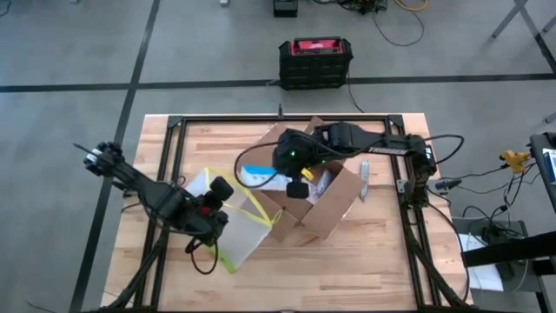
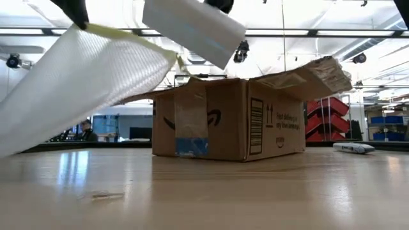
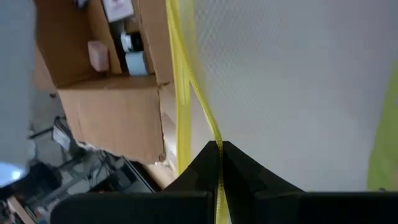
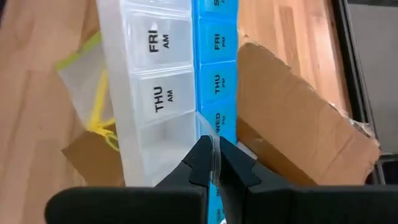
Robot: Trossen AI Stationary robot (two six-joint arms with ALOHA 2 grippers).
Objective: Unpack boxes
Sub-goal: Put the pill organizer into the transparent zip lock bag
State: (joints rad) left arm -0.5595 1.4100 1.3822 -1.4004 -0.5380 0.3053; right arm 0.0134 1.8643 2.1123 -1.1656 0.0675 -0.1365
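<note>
Right wrist view: right gripper [image 4: 213, 163] pinched on a white-and-blue weekly plastic pill organizer [image 4: 171, 93]. Left gripper [image 3: 219, 163] clamped on a clear yellow-edged plastic pouch [image 3: 286, 87]. Brown corrugated cardboard box [image 2: 223, 121], flaps open, taped, barcode-printed, sits mid-table between the arms.

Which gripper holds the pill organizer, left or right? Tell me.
The right gripper, shut on the pill organizer with its FRI, THU and WED lids, above the box. The left gripper instead pinches the yellow-edged pouch.
</note>
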